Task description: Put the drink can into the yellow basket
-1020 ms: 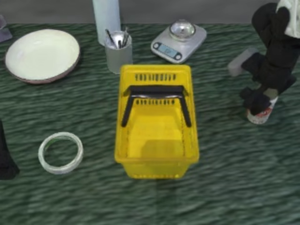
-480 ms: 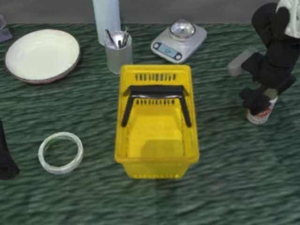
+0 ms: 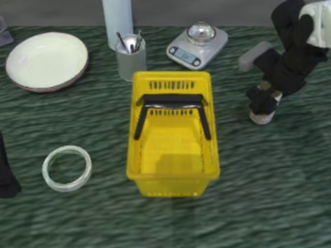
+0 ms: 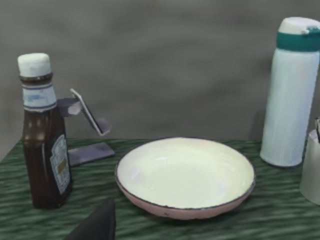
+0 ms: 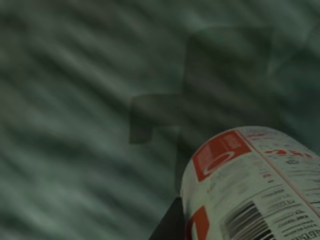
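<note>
The drink can (image 3: 261,116), white with red label patches, hangs in my right gripper (image 3: 264,101), which is shut on it to the right of the yellow basket (image 3: 172,78). The right wrist view shows the can (image 5: 250,185) close up, with its barcode, held above the green cloth where a shadow falls. The basket stands open at mid table with its black handles folded across the far half. My left gripper (image 3: 6,178) is parked at the table's left edge.
A cream plate (image 3: 46,61) lies at the back left, a grey utensil cup (image 3: 130,59) and a white flask (image 3: 118,20) behind the basket, a kitchen scale (image 3: 197,44) at the back right. A tape ring (image 3: 66,168) lies front left. A sauce bottle (image 4: 44,135) stands beside the plate.
My right gripper has moved leftwards and towards the back with the drink can, which has come up off the table. The left arm has stayed still.
</note>
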Motion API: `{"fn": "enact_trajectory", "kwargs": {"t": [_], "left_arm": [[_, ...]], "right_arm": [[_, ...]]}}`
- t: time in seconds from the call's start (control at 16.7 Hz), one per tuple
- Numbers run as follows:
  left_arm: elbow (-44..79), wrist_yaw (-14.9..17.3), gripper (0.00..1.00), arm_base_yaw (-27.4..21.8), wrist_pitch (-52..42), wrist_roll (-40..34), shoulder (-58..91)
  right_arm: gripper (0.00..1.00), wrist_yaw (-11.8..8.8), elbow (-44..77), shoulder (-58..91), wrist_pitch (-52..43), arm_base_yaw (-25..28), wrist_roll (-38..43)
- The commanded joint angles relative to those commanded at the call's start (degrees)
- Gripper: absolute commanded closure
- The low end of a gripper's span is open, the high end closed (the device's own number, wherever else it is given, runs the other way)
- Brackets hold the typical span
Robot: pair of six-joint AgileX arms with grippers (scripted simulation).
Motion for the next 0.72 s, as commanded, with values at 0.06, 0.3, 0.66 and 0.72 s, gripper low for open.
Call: {"fn": "enact_trajectory", "kwargs": {"t": [0.06, 0.3, 0.66, 0.72], "left_arm": [[0.0, 0.0, 0.0, 0.0, 0.0, 0.0, 0.0], [0.0, 0.0, 0.0, 0.0, 0.0, 0.0, 0.0], [0.0, 0.0, 0.0, 0.0, 0.0, 0.0, 0.0], [0.0, 0.0, 0.0, 0.0, 0.0, 0.0, 0.0]], "right_arm": [[1.0, -2.45, -0.73, -0.04, 4.07, 0.31, 1.22], [1.0, -14.45, -4.78, -0.44, 24.06, 1.61, 7.65], [1.0, -35.12, -12.7, -2.17, 58.26, 3.64, 19.27], [1.0, -38.38, -13.97, -2.66, 63.67, 3.96, 21.06]]}}
